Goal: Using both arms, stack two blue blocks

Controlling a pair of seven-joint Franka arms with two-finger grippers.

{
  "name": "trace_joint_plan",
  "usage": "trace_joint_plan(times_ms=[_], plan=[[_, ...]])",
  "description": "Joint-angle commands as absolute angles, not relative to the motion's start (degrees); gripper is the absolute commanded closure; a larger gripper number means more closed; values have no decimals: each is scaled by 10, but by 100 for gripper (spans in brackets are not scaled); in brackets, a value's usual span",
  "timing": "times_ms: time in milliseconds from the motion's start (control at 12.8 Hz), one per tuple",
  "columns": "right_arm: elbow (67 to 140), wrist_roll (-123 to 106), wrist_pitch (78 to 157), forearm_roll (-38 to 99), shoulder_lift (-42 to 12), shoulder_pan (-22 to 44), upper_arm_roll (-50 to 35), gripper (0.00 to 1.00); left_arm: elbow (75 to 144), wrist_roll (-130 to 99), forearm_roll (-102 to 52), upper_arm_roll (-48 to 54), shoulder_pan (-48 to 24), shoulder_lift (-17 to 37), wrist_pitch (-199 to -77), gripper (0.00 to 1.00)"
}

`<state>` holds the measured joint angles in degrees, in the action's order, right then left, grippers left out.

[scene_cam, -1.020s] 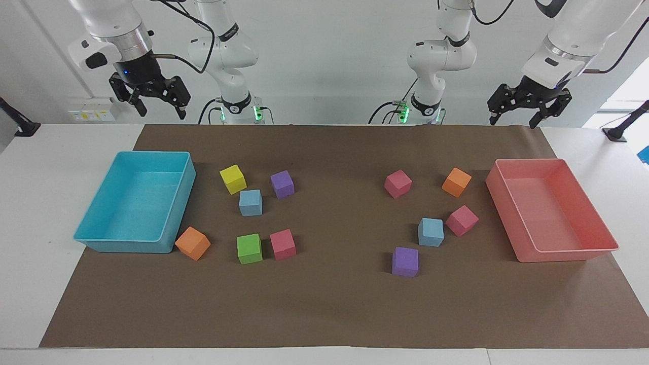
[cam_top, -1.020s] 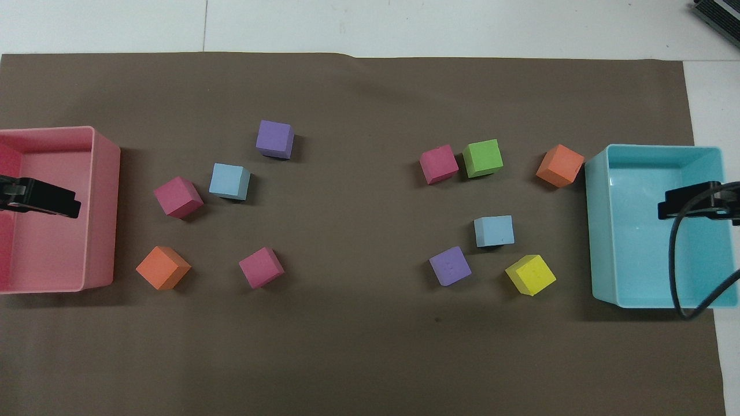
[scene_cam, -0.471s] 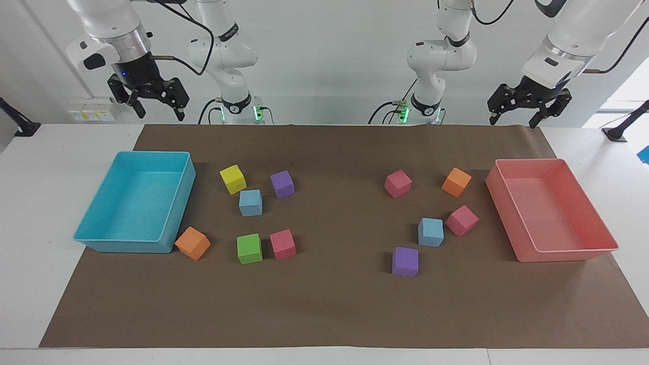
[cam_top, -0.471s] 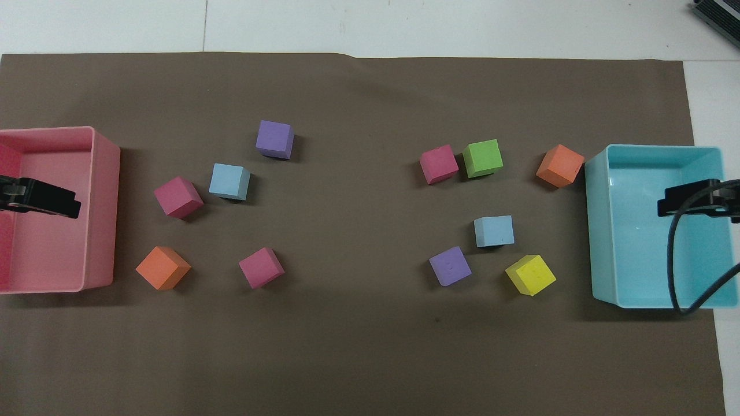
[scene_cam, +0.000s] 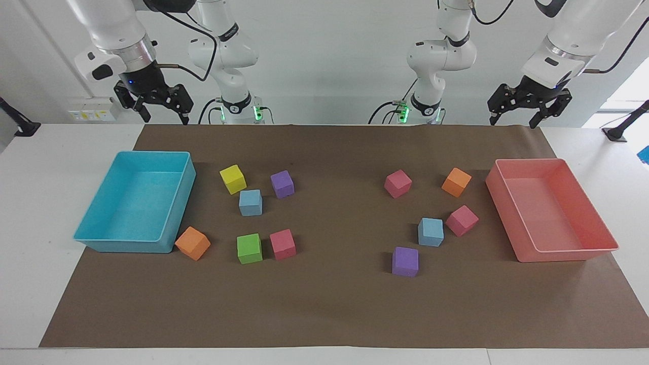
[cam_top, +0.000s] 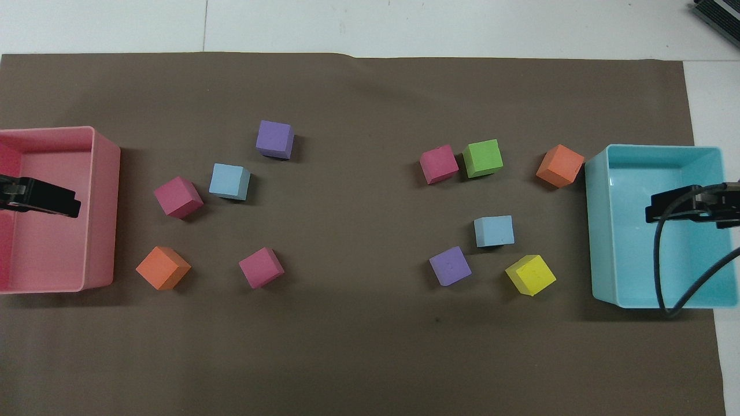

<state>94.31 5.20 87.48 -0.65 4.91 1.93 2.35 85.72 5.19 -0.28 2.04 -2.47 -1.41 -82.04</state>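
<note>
right gripper (cam_top: 653, 211) (edge-cropped), left gripper (cam_top: 72, 205) likewise

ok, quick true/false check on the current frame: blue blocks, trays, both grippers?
1. The two blue blocks are stacked. False: one blue block sits toward the right arm's end, the other blue block toward the left arm's end, both flat on the paper.
2. The turquoise tray holds nothing. True.
3. The right gripper holds a block. False: it is open and holds nothing.
4. The left gripper is open, up in the air. True.
5. The green block lies beside a pink block. True.
</note>
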Motion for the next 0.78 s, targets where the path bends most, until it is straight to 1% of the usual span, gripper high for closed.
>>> trace_joint_plan(times_ms=[0, 314, 392, 549, 706], plan=[[1001, 40, 933, 4, 62, 20, 17, 0, 849, 58, 0, 27, -16, -16, -825, 0], [1036, 76, 991, 4, 47, 68, 17, 0, 849, 55, 1, 26, -6, -16, -817, 0], [1048, 87, 1002, 4, 35, 77, 17, 0, 849, 55, 1, 26, -6, -16, -818, 0], [1070, 116, 1047, 4, 19, 102, 17, 0, 849, 55, 1, 26, -6, -16, -818, 0], [1094, 118, 1093, 4, -1, 112, 17, 0, 849, 55, 1, 26, -7, -16, -818, 0]])
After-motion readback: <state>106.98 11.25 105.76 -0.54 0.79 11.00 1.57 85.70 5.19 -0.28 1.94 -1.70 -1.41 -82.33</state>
